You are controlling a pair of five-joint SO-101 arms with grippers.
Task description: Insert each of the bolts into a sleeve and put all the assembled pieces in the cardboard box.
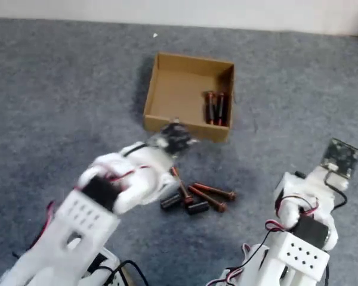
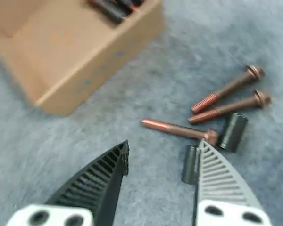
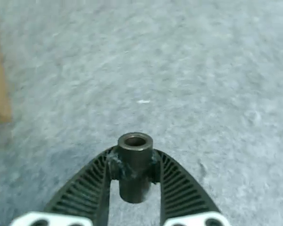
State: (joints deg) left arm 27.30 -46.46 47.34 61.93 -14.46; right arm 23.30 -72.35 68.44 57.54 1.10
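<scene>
The cardboard box (image 1: 178, 89) lies on the grey carpet with two assembled pieces (image 1: 215, 108) against its right wall. In front of it lie three copper bolts (image 1: 210, 195) and two black sleeves (image 1: 172, 201). My left gripper (image 1: 178, 138) hovers near the box's front wall. Its own view shows the left gripper (image 2: 164, 146) open above the carpet, with one bolt (image 2: 177, 129) just beyond the fingertips and a sleeve (image 2: 190, 164) beside the pale finger. My right gripper (image 3: 133, 162) is shut on an upright black sleeve (image 3: 134, 165), held above bare carpet.
The right arm (image 1: 304, 205) stands at the lower right, away from the loose parts. Two more bolts (image 2: 228, 99) and the second sleeve (image 2: 233, 132) lie together beyond the left gripper. The box wall (image 2: 99, 66) is close by. Open carpet surrounds the box.
</scene>
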